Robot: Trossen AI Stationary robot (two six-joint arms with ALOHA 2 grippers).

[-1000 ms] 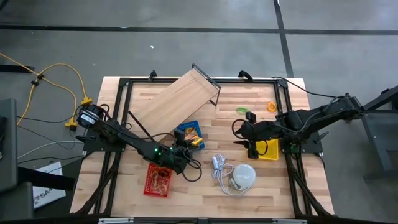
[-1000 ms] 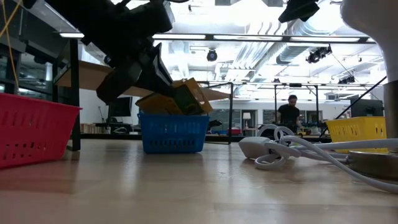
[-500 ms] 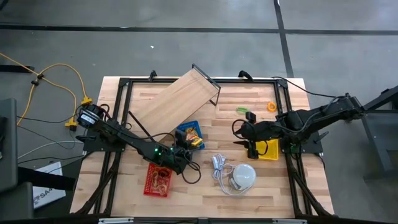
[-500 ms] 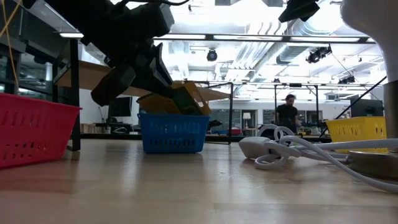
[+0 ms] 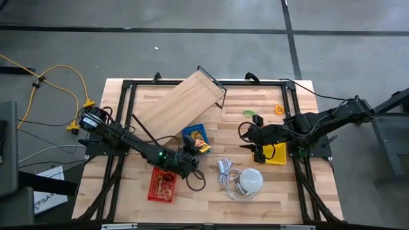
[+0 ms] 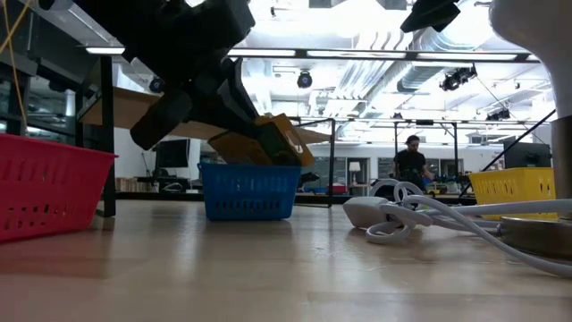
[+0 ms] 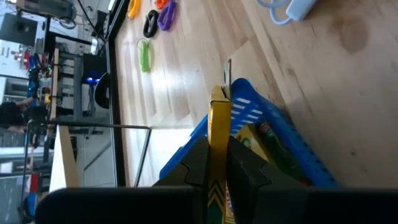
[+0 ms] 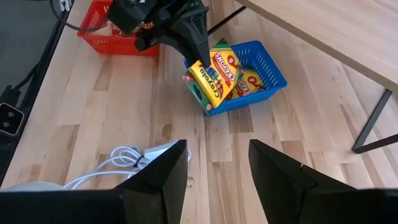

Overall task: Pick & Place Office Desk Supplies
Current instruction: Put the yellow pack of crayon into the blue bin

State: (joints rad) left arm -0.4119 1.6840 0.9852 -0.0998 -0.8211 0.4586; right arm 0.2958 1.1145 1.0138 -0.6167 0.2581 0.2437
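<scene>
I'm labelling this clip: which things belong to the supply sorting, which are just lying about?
Job: crayon box, held by left gripper; blue basket; red basket; yellow basket; green clip; orange clip.
Lying about: white dome with cord; wooden board.

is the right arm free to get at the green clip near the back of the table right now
Probably yes. The right gripper is open and empty, by the yellow basket, and the green clip lies on bare wood just beyond it. The left gripper is busy holding a crayon packet over the blue basket.

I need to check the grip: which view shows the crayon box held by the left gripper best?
The right wrist view: the crayon box shows whole over the blue basket. The left wrist view sees it edge-on, the high view tiny, the low view partly hidden.
</scene>
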